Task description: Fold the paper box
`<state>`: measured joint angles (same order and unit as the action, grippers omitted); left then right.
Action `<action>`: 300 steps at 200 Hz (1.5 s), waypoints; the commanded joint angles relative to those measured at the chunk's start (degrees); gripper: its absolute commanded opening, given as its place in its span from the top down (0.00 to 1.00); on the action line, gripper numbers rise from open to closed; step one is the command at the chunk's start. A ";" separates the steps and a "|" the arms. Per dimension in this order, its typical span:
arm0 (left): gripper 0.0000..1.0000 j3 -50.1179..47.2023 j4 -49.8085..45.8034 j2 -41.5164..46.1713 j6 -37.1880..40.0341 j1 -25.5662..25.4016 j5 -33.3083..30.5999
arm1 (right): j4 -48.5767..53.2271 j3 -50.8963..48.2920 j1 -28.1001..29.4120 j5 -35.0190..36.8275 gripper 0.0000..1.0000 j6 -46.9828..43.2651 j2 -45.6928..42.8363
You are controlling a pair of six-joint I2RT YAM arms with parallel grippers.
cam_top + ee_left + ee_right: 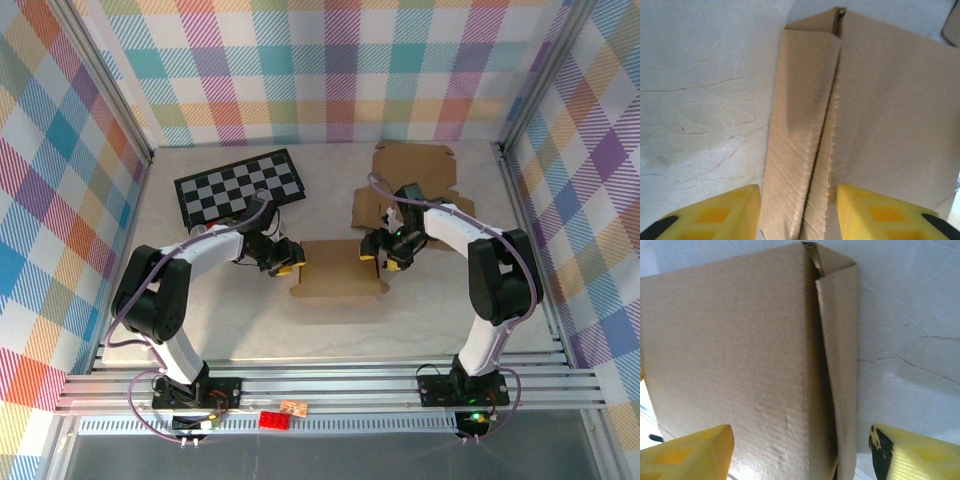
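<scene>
Box [340, 270] sits mid-frame on the desk [330, 330]. Left tool [800, 220] stands parted astride its left flap [800, 125], touch unclear. Right tool [800, 455] gapes wide around the right flap [840, 340], released. Beyond, checkerboard [240, 187] upper left.

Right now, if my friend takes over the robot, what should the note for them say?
Left gripper: jaws apart around the left side flap and close to it. Cannot tell if they pinch it.
Right gripper: jaws open, with the right side flap between them, not touched.
Paper box: mid-table between the arms. More cardboard lies flat behind it; cannot tell if it is joined.
Done: both side flaps are raised along their creases.
Left: the rest of the folding; the box is not closed yet.
</scene>
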<state>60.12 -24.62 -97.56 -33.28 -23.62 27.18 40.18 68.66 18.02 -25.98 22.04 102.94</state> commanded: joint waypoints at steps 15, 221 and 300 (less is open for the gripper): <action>0.54 -0.25 0.24 -0.29 -0.36 -0.80 1.46 | -1.32 0.18 -0.52 -4.39 0.27 -2.10 2.50; 0.87 -7.05 8.10 -2.87 -1.86 -1.43 2.54 | -8.71 -4.77 -2.98 -15.64 0.20 -4.06 4.24; 1.00 -12.01 10.43 -1.20 0.48 -0.08 2.72 | -6.79 -3.30 -3.08 -14.42 0.15 -4.94 4.37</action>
<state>52.86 -11.29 -98.00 -34.22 -24.16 31.73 32.99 64.38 14.90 -37.82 18.57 107.11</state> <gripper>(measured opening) 0.068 0.850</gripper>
